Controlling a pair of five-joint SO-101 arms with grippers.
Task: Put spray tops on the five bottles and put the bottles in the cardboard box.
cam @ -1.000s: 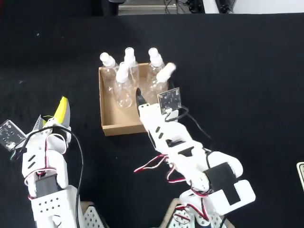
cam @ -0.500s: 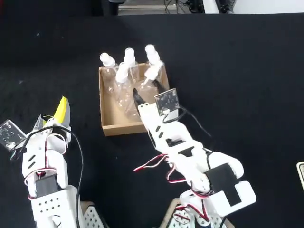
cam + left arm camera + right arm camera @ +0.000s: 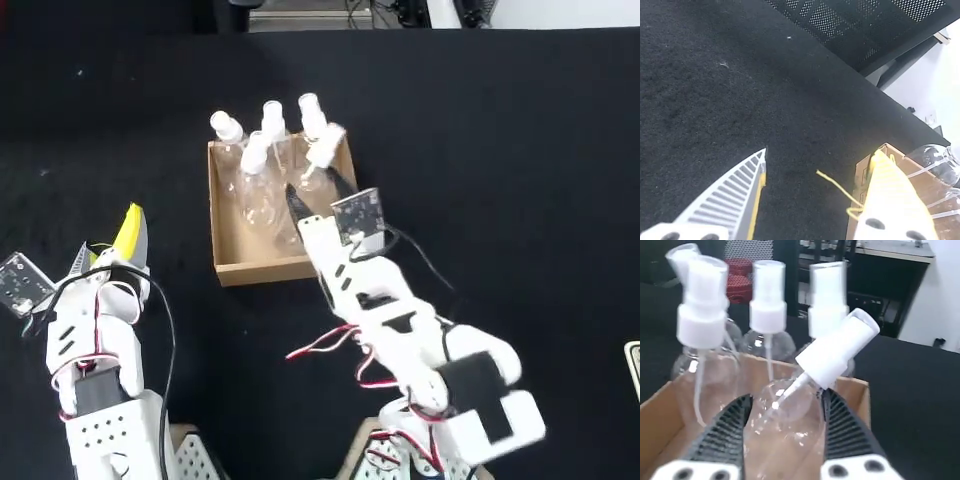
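Nearest the arm bases, at the front left of the black counter, the left gripper hung with its fingers spread and nothing between them. Its wrist view looked through the left gripper to bare black surface, one corner of the cardboard box and the clear shoulder of a bottle beyond.

Farther out, the right gripper was over the right side of the cardboard box. From above, its black fingers were hard to judge. The right wrist view gave the grip: right gripper pinching the tilted bottle by its clear body, white spray top leaning off to one side, the bottle low inside the box.

Behind it, four other bottles stood upright in the box, each with a white spray top. The high view confirmed all five tops above the box walls.
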